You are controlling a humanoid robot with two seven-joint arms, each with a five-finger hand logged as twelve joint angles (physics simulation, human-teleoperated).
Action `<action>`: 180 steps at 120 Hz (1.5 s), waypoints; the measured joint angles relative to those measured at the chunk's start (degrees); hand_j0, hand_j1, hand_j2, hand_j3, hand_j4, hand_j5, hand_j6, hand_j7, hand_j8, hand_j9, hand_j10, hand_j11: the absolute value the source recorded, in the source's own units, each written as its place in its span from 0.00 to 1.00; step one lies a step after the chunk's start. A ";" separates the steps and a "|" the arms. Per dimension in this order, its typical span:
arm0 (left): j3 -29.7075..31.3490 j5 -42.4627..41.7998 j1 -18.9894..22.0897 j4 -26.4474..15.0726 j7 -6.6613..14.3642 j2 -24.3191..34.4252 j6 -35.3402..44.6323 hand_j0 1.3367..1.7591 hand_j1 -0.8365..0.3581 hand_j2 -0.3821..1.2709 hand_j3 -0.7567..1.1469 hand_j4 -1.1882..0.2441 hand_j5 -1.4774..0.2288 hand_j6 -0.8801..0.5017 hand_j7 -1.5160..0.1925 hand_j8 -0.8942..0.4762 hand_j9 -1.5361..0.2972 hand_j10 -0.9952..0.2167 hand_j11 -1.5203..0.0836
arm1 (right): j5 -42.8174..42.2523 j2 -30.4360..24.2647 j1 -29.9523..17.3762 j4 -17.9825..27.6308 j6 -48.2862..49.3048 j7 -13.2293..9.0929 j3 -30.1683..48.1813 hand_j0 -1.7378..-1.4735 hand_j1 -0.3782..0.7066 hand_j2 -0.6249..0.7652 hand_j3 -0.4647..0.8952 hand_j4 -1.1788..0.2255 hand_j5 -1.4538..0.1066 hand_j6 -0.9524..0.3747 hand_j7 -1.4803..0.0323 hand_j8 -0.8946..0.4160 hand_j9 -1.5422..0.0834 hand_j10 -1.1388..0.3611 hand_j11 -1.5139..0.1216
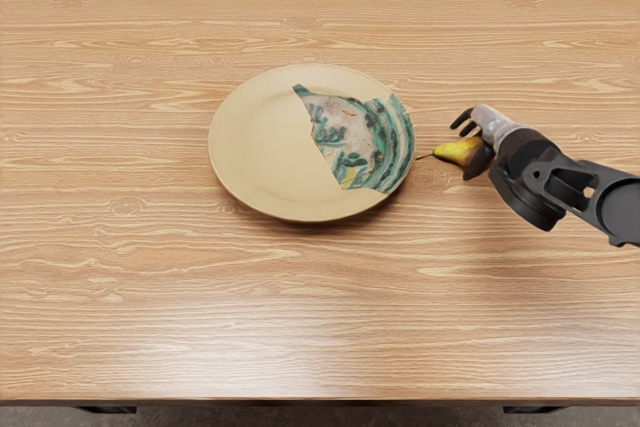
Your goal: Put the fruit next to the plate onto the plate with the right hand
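Observation:
A round tan plate (270, 147) with a green patterned patch on its right side lies at the middle of the wooden table. Just right of its rim lies a small yellow pear (458, 152), stem pointing toward the plate. My right hand (472, 137) comes in from the right edge and sits at the pear, dark fingers curled around its right end. The pear rests at table level, apart from the plate. The left arm is out of view.
The wooden table (150, 277) stretches wide around the plate, its front edge near the bottom of the view. My right forearm (570, 187) lies low over the table's right side.

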 joint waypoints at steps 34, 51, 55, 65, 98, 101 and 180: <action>0.00 0.00 0.00 0.00 0.00 0.00 0.00 0.76 0.99 0.23 0.40 0.83 0.87 0.64 0.89 0.66 0.84 0.82 0.95 | -0.14 -0.16 -0.99 -0.07 0.02 0.00 0.04 0.30 0.49 0.39 0.34 0.53 0.59 0.39 0.62 0.34 0.61 0.47 0.59; 0.00 0.00 0.00 0.00 0.00 0.00 0.00 0.76 0.99 0.23 0.40 0.83 0.87 0.64 0.89 0.66 0.84 0.82 0.95 | 0.10 -0.18 -1.09 -0.05 0.13 -0.01 0.05 0.31 0.55 0.40 0.34 0.48 0.53 0.35 0.56 0.34 0.56 0.43 0.54; 0.00 0.00 0.00 0.00 0.00 0.00 0.00 0.76 0.99 0.23 0.40 0.83 0.87 0.64 0.89 0.66 0.84 0.82 0.95 | 0.16 -0.18 -1.08 -0.03 0.18 -0.03 0.05 0.31 0.55 0.41 0.34 0.47 0.51 0.36 0.54 0.35 0.54 0.43 0.52; 0.00 0.00 0.00 0.00 0.00 0.00 0.00 0.76 0.99 0.23 0.40 0.83 0.87 0.64 0.89 0.66 0.84 0.82 0.95 | 0.18 -0.17 -1.09 -0.01 0.29 -0.08 0.08 0.32 0.57 0.42 0.34 0.47 0.47 0.38 0.50 0.37 0.50 0.45 0.48; 0.00 0.00 0.00 0.00 0.00 0.00 0.00 0.76 0.99 0.23 0.40 0.83 0.87 0.64 0.89 0.66 0.84 0.82 0.95 | 0.80 -0.62 -0.83 0.02 0.46 -0.06 0.50 0.33 0.55 0.53 0.34 0.42 0.37 0.35 0.40 0.37 0.40 0.43 0.38; 0.00 0.00 0.00 0.00 0.00 0.00 0.00 0.76 0.99 0.23 0.40 0.83 0.87 0.64 0.89 0.66 0.84 0.82 0.95 | 1.26 -0.94 -0.64 0.01 0.45 -0.06 0.58 0.33 0.55 0.54 0.34 0.42 0.36 0.35 0.40 0.37 0.40 0.44 0.37; 0.00 0.00 0.00 0.00 0.00 0.00 0.00 0.76 0.99 0.23 0.40 0.83 0.87 0.64 0.89 0.66 0.84 0.82 0.95 | 7.60 -4.58 7.15 2.04 3.64 -0.07 7.33 0.32 0.53 0.60 0.34 0.34 0.31 0.31 0.36 0.35 0.36 0.42 0.33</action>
